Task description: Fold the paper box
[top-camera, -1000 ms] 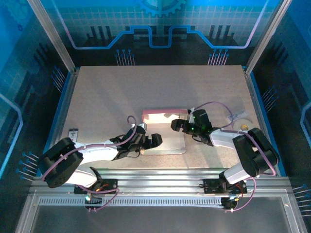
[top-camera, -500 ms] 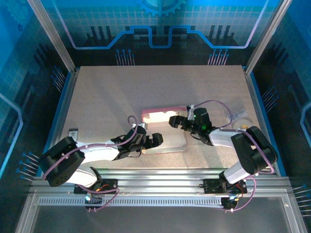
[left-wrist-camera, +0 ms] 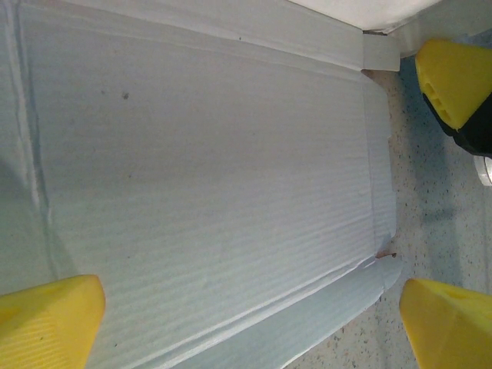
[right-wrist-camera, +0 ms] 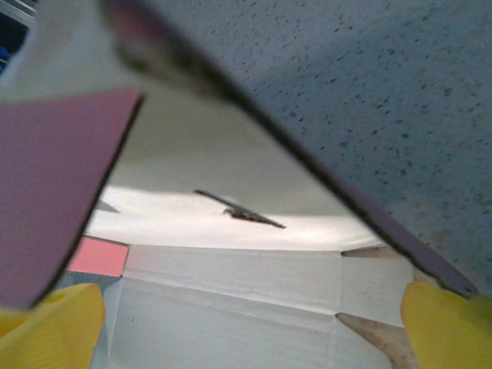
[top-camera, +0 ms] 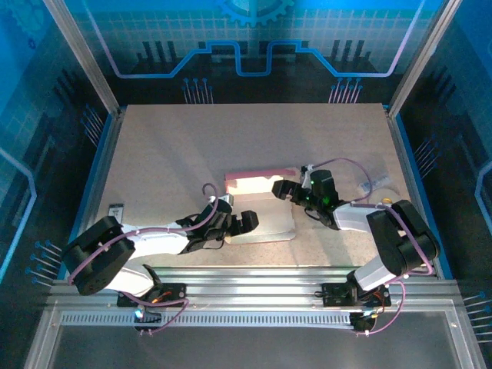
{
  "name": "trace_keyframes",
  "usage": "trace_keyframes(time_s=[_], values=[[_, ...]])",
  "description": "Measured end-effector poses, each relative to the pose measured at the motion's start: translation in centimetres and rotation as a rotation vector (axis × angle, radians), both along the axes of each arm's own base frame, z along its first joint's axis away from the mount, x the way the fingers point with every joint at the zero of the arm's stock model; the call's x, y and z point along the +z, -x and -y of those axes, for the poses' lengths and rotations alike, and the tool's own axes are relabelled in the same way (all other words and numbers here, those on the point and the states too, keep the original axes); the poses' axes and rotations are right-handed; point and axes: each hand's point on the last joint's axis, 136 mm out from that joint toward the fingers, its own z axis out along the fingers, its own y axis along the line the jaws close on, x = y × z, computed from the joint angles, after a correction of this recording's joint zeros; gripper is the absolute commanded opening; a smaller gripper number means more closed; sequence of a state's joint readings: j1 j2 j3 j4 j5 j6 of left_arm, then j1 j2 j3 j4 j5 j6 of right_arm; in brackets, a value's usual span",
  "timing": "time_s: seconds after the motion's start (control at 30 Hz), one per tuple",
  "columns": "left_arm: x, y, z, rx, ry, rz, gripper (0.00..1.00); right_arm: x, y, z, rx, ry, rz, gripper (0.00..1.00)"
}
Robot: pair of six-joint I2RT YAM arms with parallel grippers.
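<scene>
Both arms low, angled inward to paper box point(top-camera: 269, 217); left end effector point(top-camera: 236, 225) spread, right end effector point(top-camera: 285, 190) spread.

The pink thin-cardboard paper box point(top-camera: 265, 219) is being seen as matt paperboard, its pale whitish inner face point(left-wrist-camera: 207, 177) being shown with fine parallel ribbing and pressed fold creases. The beige speckled table top point(top-camera: 184, 154) is being presented as a matt, grainy surface. The yellow finger pads point(left-wrist-camera: 50, 319) are being shown as dull, smooth plastic or rubber with moulded ridges. Along the near edge, the silver rails point(top-camera: 254, 278) are being seen as brushed metal, faintly reflecting light.
</scene>
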State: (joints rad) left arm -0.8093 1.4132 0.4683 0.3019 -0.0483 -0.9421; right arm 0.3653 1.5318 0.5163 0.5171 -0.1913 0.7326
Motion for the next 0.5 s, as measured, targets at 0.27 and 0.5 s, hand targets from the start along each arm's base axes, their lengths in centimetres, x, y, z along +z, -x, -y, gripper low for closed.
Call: trace_keyframes(time_s=[0.27, 0.5], values=[[0.0, 0.0, 0.0, -0.001, -0.001, 0.001, 0.99, -0.1, -0.7, 0.5, -0.012, 0.007, 0.001, 1.0], [0.0, 0.0, 0.0, -0.002, -0.001, 0.001, 0.99, -1.5, -0.9, 0.1, 0.01, 0.002, -0.04, 1.0]])
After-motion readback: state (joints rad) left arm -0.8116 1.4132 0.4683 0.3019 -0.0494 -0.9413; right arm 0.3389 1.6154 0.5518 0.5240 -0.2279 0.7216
